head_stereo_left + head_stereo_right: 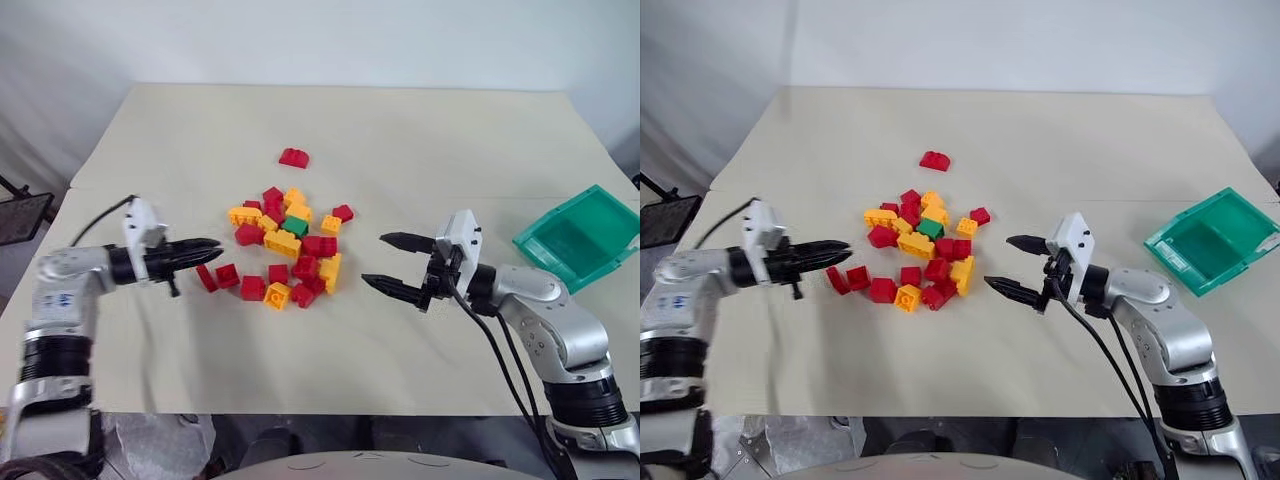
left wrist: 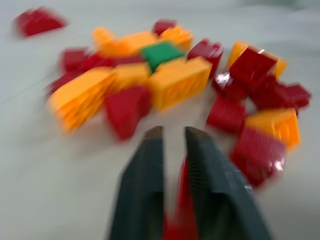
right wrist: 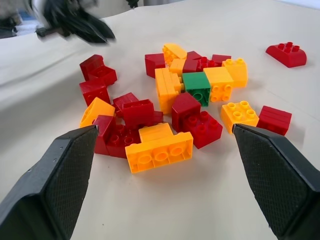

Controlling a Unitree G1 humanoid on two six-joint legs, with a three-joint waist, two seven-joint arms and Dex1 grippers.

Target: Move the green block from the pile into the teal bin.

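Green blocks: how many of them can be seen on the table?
1. The green block sits in the middle of the pile, among red and yellow-orange bricks, between the two grippers. Another could be hidden under the other bricks, but none shows.

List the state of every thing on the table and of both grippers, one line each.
green block: in the pile, among red and yellow bricks, not gripped.
pile: loose cluster mid-table.
lone red brick: apart, beyond the pile.
teal bin: at the table's right edge, nothing seen inside.
left gripper: fingers nearly together, holding nothing, left of the pile.
right gripper: wide open, empty, right of the pile.
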